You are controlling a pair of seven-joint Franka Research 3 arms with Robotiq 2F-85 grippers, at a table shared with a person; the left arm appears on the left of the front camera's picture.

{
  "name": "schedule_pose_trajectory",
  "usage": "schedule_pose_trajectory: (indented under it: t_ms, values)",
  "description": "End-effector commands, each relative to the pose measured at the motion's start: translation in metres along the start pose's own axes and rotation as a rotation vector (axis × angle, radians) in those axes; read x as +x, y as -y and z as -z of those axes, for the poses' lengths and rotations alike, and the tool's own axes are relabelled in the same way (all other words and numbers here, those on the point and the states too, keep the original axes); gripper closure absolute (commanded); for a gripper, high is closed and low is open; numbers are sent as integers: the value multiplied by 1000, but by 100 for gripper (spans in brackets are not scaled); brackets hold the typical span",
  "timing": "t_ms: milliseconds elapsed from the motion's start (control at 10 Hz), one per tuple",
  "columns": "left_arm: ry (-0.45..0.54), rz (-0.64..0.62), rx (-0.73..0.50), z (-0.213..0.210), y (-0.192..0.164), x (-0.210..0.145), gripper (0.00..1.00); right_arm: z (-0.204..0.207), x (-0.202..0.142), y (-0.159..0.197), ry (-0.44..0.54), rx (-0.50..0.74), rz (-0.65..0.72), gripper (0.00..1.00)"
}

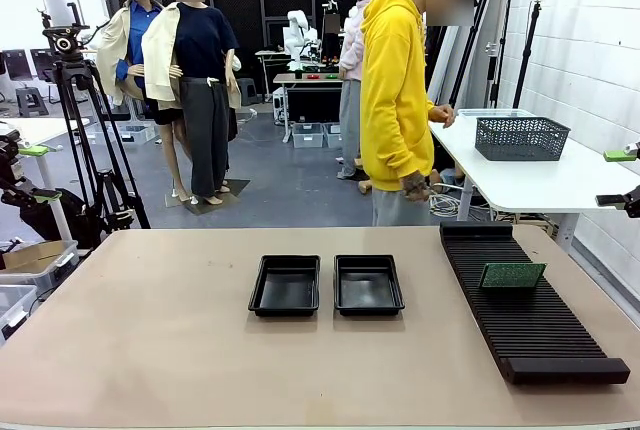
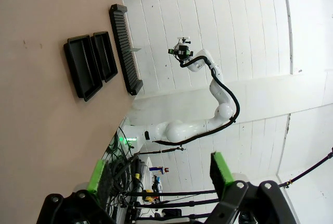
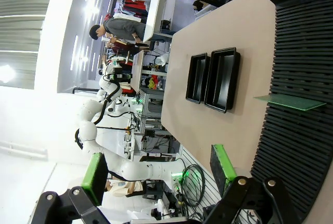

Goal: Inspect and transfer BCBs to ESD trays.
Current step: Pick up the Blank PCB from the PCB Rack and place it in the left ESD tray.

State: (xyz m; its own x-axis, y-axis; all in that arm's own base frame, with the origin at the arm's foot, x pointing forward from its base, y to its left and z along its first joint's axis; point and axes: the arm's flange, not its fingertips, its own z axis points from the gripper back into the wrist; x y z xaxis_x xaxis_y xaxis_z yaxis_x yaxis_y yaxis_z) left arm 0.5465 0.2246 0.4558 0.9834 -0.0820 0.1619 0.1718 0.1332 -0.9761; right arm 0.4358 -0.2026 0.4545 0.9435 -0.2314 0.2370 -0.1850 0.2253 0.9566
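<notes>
Slotted rack (image 1: 535,322), one BCB (image 1: 512,275) standing in it, two trays (image 1: 285,291) beside

BCB (image 1: 512,275): lower edge hidden in rack (image 1: 530,325) slot | print: too small
</notes>
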Motion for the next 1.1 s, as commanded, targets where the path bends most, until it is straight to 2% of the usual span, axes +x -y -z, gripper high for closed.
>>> schedule_pose_trajectory:
  t_ms: [0, 400, 1000]
  values:
    - [8, -4, -1, -1, 1, 0, 0, 0, 0, 0, -1, 0, 2, 0]
    - [8, -4, -1, -1, 1, 0, 0, 0, 0, 0, 0, 0, 0, 0]
    - [8, -4, -1, -1, 1, 0, 0, 39, 35, -17, -124, -379, -1, 0]
